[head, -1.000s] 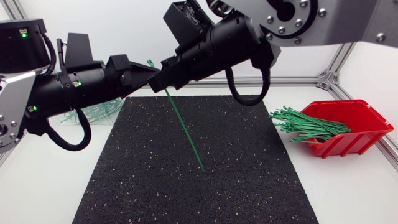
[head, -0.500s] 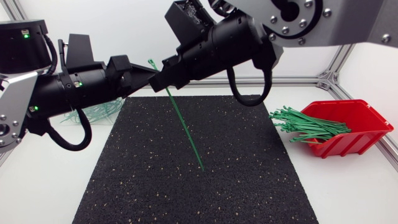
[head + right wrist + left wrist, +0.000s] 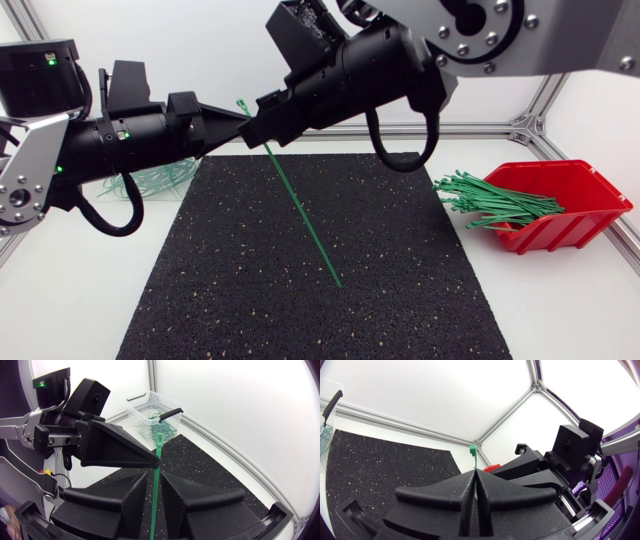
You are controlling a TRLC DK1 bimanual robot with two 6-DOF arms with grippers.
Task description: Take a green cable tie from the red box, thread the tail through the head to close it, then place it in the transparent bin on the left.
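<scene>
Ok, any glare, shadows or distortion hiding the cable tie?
Head view: even light, cable tie stands out against the black mat. Left wrist view: fisheye bows straight edges; only the tie's head clears the left end effector. Right wrist view: bright backdrop, no glare, tie plain.

Pretty bare setup tbh. From overhead, a white table fills the view, with a black rubbery mat flecked with pale specks sitting dead centre and running down to 6 o'clock. Along the mat's 12 o'clock edge there's an aluminium rail, and it meets a corner bracket at about 2 o'clock, where another strut angles up and away. Behind the rail is a plain white back panel, and a thin upright shows at 10 o'clock. Lighting is bright, even and soft, with hardly any shadow on the mat.
</scene>
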